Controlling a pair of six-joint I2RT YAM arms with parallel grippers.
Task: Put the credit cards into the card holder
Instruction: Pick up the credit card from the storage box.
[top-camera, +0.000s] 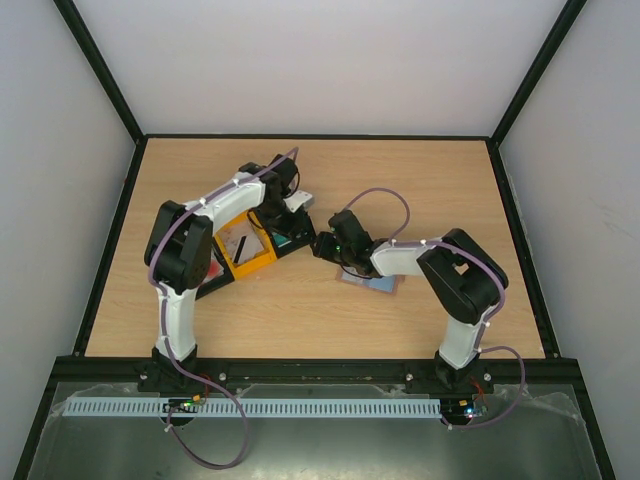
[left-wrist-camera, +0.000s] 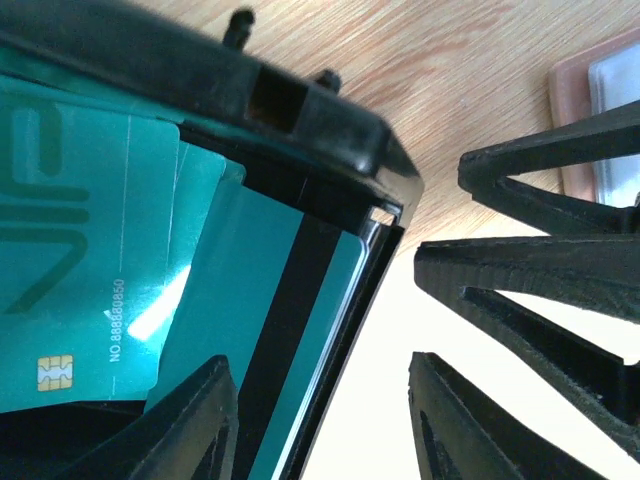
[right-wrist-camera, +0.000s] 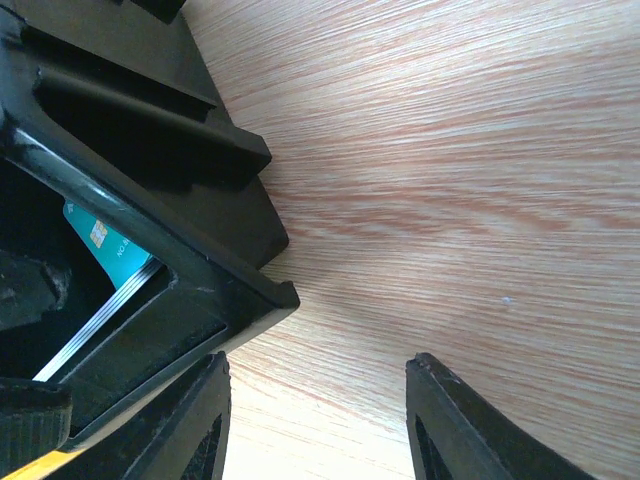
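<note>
The flat brown leather-like card holder (top-camera: 380, 285) lies just right of the desk's (top-camera: 300, 320) centre. The right gripper (right-wrist-camera: 318, 365) gapes empty beside the black plastic tray's (right-wrist-camera: 230, 200) corner. The left gripper (left-wrist-camera: 322, 365), jaws apart, straddles its wall over teal plastic credit cards (left-wrist-camera: 90, 280) inside.

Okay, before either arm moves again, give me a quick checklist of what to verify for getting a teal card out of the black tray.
1. Left gripper open: ok. Its jaws stand apart, one on each side of the black tray wall.
2. Card gripped: not ok. The teal cards lie in the tray, none pinched.
3. Right gripper free: ok. It is open, with only bare table between the jaws.
4. Room between the grippers: not ok. Both crowd the same tray corner.
5. Card holder slot ready: cannot tell. Only part of it shows.
</note>
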